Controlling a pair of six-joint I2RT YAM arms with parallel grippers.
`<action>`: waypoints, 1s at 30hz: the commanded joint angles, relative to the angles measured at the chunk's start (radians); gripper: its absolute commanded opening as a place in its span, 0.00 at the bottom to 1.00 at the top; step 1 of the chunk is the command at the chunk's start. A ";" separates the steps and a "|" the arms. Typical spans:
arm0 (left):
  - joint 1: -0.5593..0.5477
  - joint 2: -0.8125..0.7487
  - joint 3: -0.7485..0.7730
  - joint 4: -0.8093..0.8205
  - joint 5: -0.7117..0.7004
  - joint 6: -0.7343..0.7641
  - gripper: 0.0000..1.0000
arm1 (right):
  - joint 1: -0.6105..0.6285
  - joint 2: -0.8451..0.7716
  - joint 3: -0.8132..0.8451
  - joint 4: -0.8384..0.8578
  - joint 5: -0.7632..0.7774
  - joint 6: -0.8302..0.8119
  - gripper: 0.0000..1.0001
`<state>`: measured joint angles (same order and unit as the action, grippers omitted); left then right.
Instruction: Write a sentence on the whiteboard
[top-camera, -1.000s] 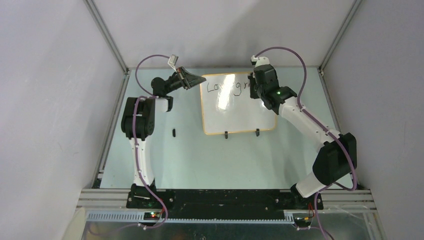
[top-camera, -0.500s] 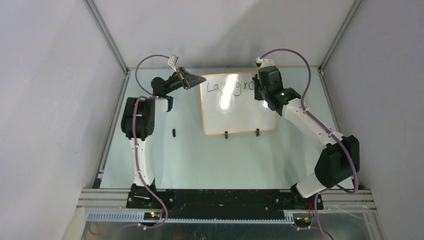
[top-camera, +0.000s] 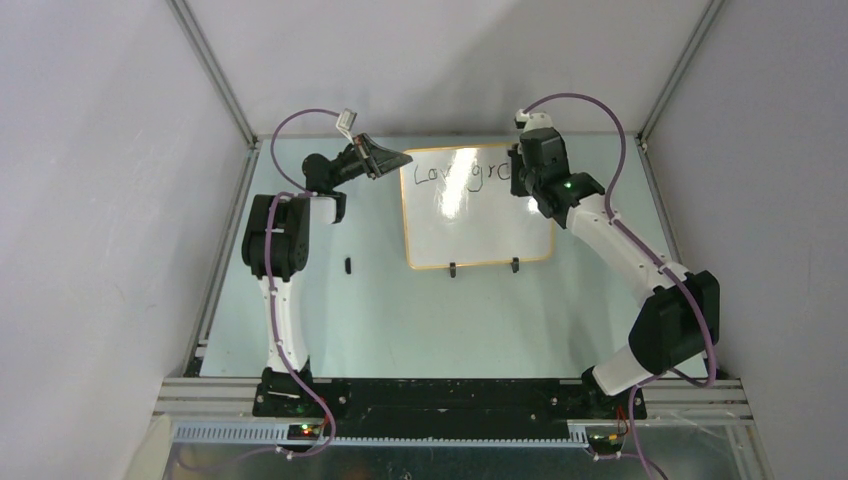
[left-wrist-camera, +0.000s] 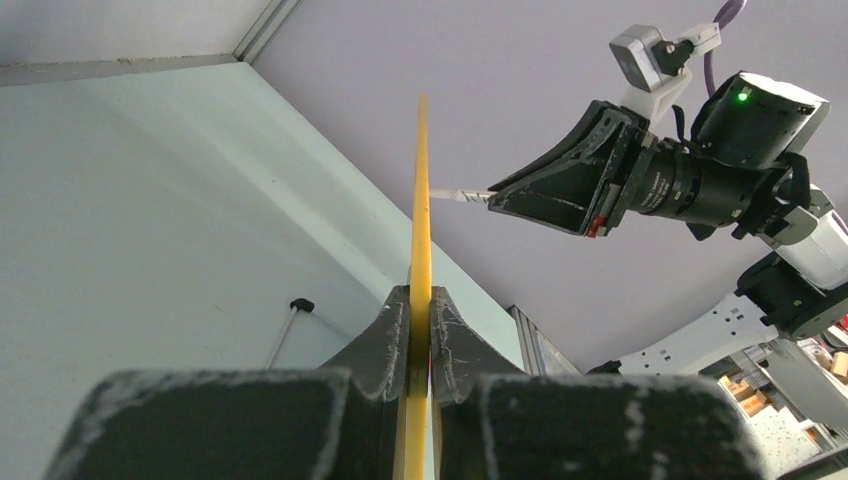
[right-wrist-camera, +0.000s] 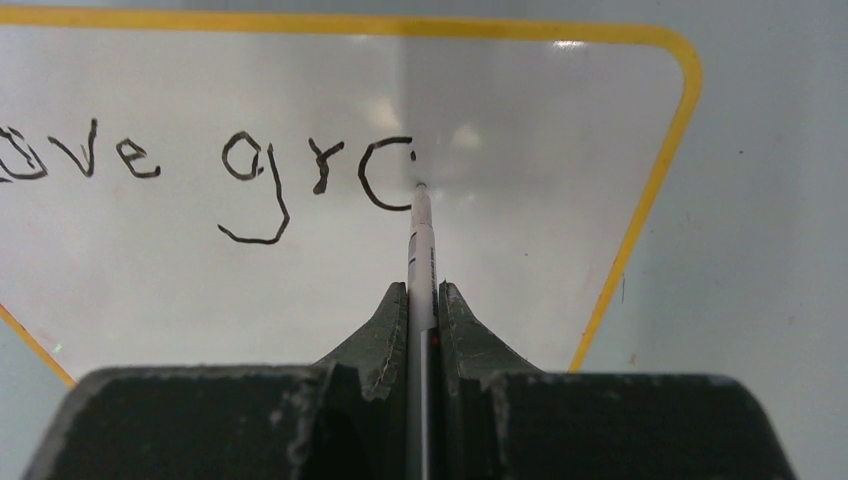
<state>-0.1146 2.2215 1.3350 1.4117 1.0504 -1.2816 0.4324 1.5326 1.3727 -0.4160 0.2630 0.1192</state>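
Observation:
The whiteboard (top-camera: 478, 215), white with an orange-tan rim, rests on the table between the two arms. My left gripper (top-camera: 396, 158) is shut on its upper left edge, and the rim (left-wrist-camera: 421, 200) runs straight out from between the closed jaws (left-wrist-camera: 421, 300). My right gripper (top-camera: 518, 180) is shut on a thin white marker (right-wrist-camera: 421, 250) whose tip touches the board (right-wrist-camera: 520, 110). The sentence (right-wrist-camera: 200, 170) reads "Love grc" in black along the top line (top-camera: 455, 177). The marker tip sits at the right end of the open curved stroke.
A small black object (top-camera: 347, 265) lies on the table left of the board. Two black stand feet (top-camera: 452, 269) stick out at the board's near edge. Grey walls and metal rails (top-camera: 225, 250) enclose the table.
My right gripper has moved to the right along the top line with the marker, and a curved stroke has appeared after "gr". The left gripper and the board have stayed still.

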 joint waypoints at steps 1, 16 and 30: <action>-0.009 -0.063 -0.009 0.028 0.011 0.024 0.00 | -0.009 0.015 0.071 0.016 0.009 -0.011 0.00; -0.009 -0.064 -0.008 0.028 0.011 0.024 0.00 | 0.003 0.048 0.124 -0.005 -0.007 -0.010 0.00; -0.009 -0.065 -0.012 0.029 0.010 0.023 0.00 | -0.008 0.019 0.084 -0.018 0.021 -0.003 0.00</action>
<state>-0.1154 2.2158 1.3312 1.4105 1.0512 -1.2751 0.4316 1.5730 1.4498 -0.4271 0.2649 0.1192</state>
